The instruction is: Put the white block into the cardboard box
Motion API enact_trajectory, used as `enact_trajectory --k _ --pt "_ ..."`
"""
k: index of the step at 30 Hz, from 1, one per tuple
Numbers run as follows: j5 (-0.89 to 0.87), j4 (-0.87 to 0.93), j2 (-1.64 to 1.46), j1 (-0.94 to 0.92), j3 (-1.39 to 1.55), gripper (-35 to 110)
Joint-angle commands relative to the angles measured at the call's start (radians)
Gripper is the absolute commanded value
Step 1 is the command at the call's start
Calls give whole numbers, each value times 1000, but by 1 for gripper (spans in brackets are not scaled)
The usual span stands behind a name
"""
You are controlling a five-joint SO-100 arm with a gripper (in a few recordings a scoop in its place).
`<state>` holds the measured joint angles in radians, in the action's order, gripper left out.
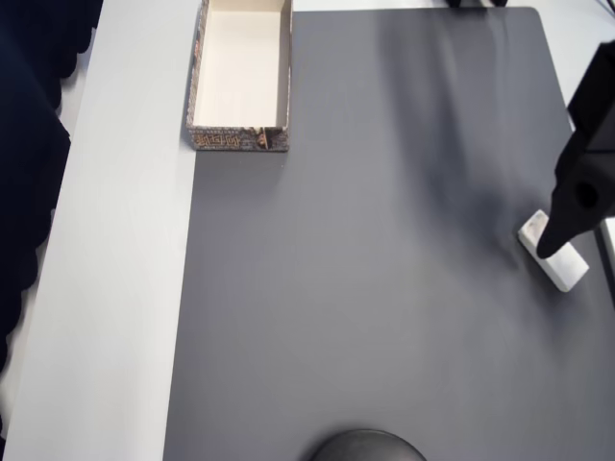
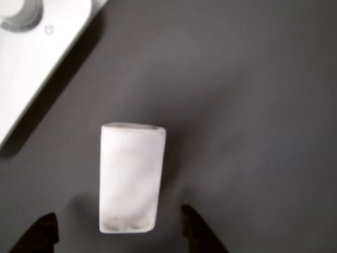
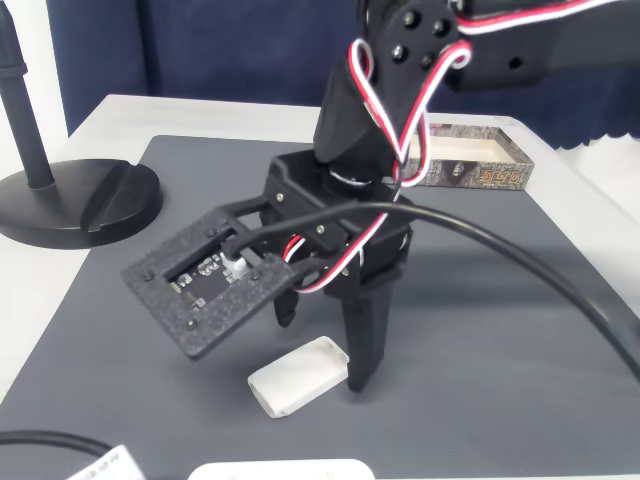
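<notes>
The white block (image 1: 555,255) lies flat on the dark grey mat near its right edge in the overhead view. My black gripper (image 1: 548,242) hangs right over it. In the wrist view the block (image 2: 131,176) lies lengthwise between my two fingertips (image 2: 202,232), which stand apart at either side of its near end without touching it; the gripper (image 2: 117,221) is open. The fixed view shows one finger (image 3: 362,345) planted beside the block (image 3: 298,377), tip close to the mat. The cardboard box (image 1: 240,72) stands open and empty at the far top left of the mat, also seen as the box (image 3: 475,165) behind the arm.
A white device (image 2: 31,42) with a round knob lies close beside the block, at the mat's edge. A black stand with a round base (image 3: 80,195) sits at the left in the fixed view. The grey mat (image 1: 384,288) between block and box is bare.
</notes>
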<state>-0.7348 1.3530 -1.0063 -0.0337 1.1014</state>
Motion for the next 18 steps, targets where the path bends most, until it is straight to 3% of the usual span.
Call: enact_trajectory --k 1,18 --pt "2 8 -14 0 -51 33" --pt "25 -55 25 11 -71 34"
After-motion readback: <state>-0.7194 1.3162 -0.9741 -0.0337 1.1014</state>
